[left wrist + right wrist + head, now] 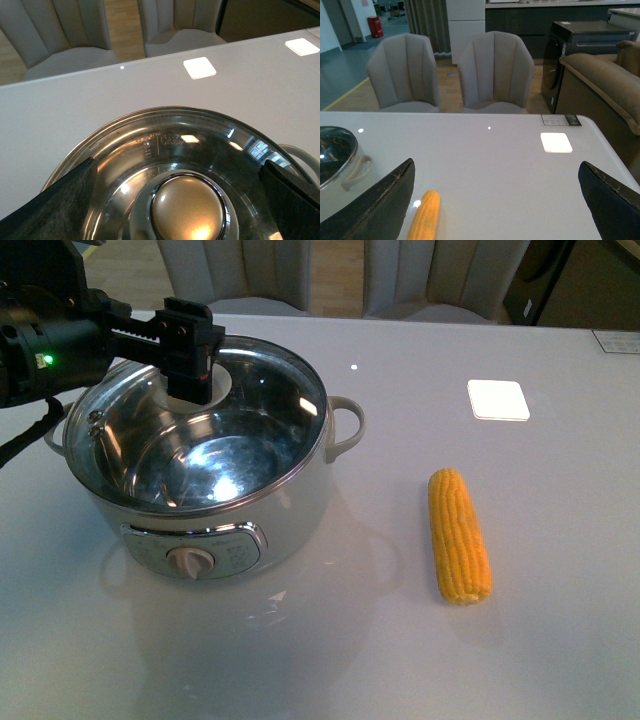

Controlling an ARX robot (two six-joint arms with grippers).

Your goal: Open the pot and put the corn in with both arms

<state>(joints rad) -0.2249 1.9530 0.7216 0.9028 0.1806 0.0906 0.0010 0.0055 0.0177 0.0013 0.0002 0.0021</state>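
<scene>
The white pot [290,520] stands at the table's left with its glass lid [250,430] on it. My left gripper [190,380] hangs open right over the lid's knob [218,386]. In the left wrist view the beige knob [187,207] lies between the spread fingers [60,200] without touching them. The bare yellow corn [460,537] lies on the table to the pot's right, pointing away from me. My right gripper [496,165] does not show in the front view; in its wrist view it is open and empty above the table, with the corn [424,216] near one finger.
The grey table [330,660] carries a bright white square patch [498,399] beyond the corn and a small card [618,340] at the far right corner. Two grey chairs [490,70] stand behind the far edge. A brown sofa [600,85] is off to the right.
</scene>
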